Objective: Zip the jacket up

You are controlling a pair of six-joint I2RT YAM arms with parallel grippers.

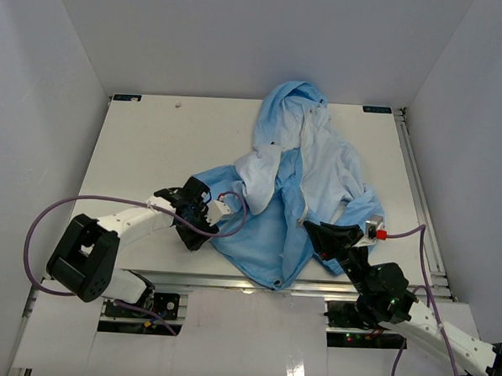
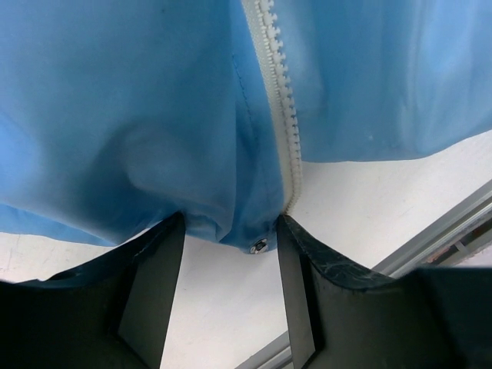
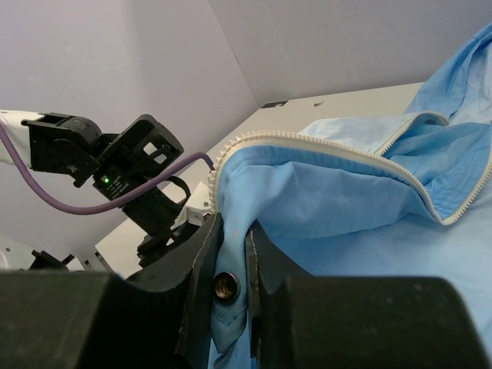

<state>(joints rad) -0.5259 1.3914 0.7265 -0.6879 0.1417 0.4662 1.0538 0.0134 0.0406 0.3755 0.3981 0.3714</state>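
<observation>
The left hand (image 2: 228, 224) reaches in from the near left corner of the desk (image 1: 144, 140) to the left lower corner of the jacket (image 1: 275, 214). In the left wrist view its two fingers (image 2: 154, 292) stand apart, one on each side of a hem corner. Bare desk shows in the gap below the cloth, so this hand is open and not clamped on anything. The pale zipper strip (image 2: 280, 100) runs down to that hem corner, and a small metal snap (image 2: 258, 246) sits at the corner just beside the strip.

The light blue jacket lies crumpled and unzipped from the middle of the desk toward its right side. Its hood (image 1: 294, 98) points at the far edge and its hem reaches the near edge.

The right hand (image 1: 320, 234) comes in from the near right corner. It is closed on the jacket's right front edge, with blue cloth and a snap (image 3: 227, 286) pinched between its fingers (image 3: 204, 261), and that edge is raised off the desk.
</observation>
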